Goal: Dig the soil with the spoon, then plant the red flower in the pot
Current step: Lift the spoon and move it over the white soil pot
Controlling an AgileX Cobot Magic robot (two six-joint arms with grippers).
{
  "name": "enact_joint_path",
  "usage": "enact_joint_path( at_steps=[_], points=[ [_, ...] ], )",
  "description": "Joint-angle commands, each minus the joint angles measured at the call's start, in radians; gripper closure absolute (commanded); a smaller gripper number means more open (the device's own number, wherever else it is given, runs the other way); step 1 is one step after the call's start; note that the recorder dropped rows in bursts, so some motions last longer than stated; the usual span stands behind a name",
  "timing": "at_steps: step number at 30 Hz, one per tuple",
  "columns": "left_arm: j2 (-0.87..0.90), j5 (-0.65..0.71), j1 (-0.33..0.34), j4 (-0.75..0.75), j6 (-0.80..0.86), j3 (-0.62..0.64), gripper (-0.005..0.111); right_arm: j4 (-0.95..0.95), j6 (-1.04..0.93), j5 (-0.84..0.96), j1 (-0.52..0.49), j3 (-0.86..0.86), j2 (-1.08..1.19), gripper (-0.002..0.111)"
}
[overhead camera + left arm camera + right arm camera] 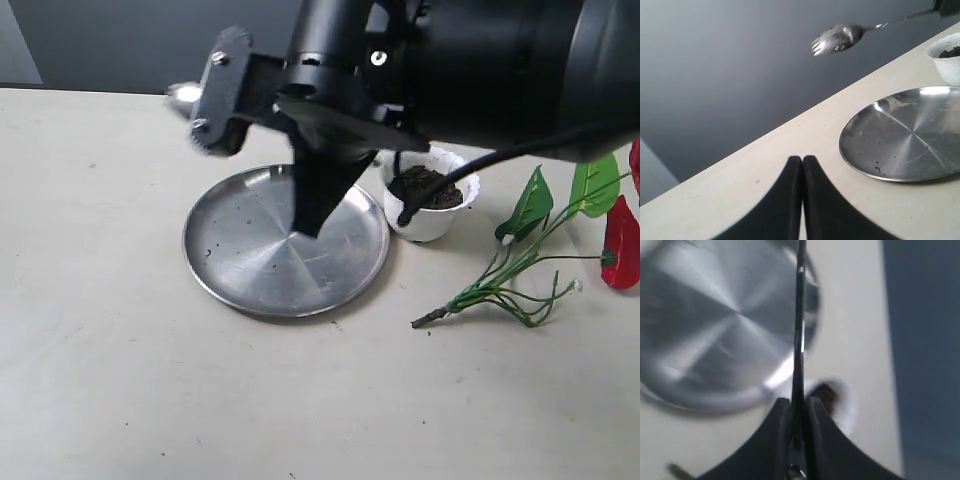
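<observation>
You see one spoon (837,40) clamped in the right fingers (782,412), left fingers (792,190) pressed together empty, one pot (432,217), one plate (250,270), one flower (540,250)

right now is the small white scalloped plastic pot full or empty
Full: the small white scalloped plastic pot stands upright, with dark brown crumbly soil heaped up to its rim.

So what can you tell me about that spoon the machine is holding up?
The spoon is small, shiny silver metal, with a toothed, fork-like tip and a long thin handle. It is off the table, held in the air: the right gripper has its dark fingers shut on the handle's end. The handle runs straight out from them, above the steel plate. Its bowl looks free of soil, though it is slightly blurred. Nothing else touches it.
</observation>
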Motion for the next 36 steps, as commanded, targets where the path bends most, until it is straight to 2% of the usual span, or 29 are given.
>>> enact_joint_path(
  at_steps=[1,4,7,12,20,36],
  points=[
    [-0.005,-0.013,-0.007,-0.008,-0.006,-0.002,0.106,-0.219,0.102,0.181,-0.13,-0.005,-0.017,0.108],
    [-0.005,-0.013,-0.007,-0.008,-0.006,-0.002,0.106,-0.105,0.076,0.184,-0.261,-0.005,-0.016,0.108],
    [-0.005,-0.013,-0.007,-0.008,-0.006,-0.002,0.106,0.007,-0.013,0.095,-0.387,-0.005,-0.015,0.108],
    [-0.005,-0.013,-0.007,-0.008,-0.006,-0.002,0.106,0.083,-0.157,0.036,-0.498,-0.005,-0.008,0.108],
    [-0.005,-0.013,-0.007,-0.008,-0.006,-0.002,0.106,0.08,-0.355,0.018,-0.508,-0.005,0.048,0.108],
    [-0.005,-0.013,-0.007,-0.008,-0.006,-0.002,0.106,0.161,-0.313,0.146,-0.508,0.009,0.143,0.108]
  ],
)
